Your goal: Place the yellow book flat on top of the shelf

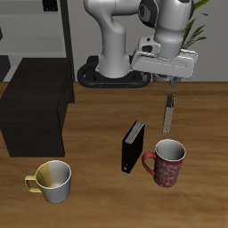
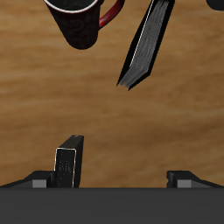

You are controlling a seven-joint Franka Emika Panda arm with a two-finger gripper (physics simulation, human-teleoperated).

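Observation:
The yellow book (image 1: 168,114) stands upright on the table, thin, pale tan with greyish edges, just behind the red mug. My gripper (image 1: 168,87) hangs right above it, open and empty. In the wrist view the book (image 2: 68,162) shows between my fingertips, much closer to one finger (image 2: 37,180) than to the other; my gripper (image 2: 112,179) is not touching it as far as I can tell. The shelf (image 1: 36,107), a low matte-black box with a flat top, sits at the far side of the table, well away from the book.
A black book (image 1: 133,147) (image 2: 147,44) stands upright beside the red mug (image 1: 166,162) (image 2: 83,22). A yellow mug (image 1: 53,181) sits near the table's front edge. A tall grey rack (image 1: 36,27) stands behind the shelf.

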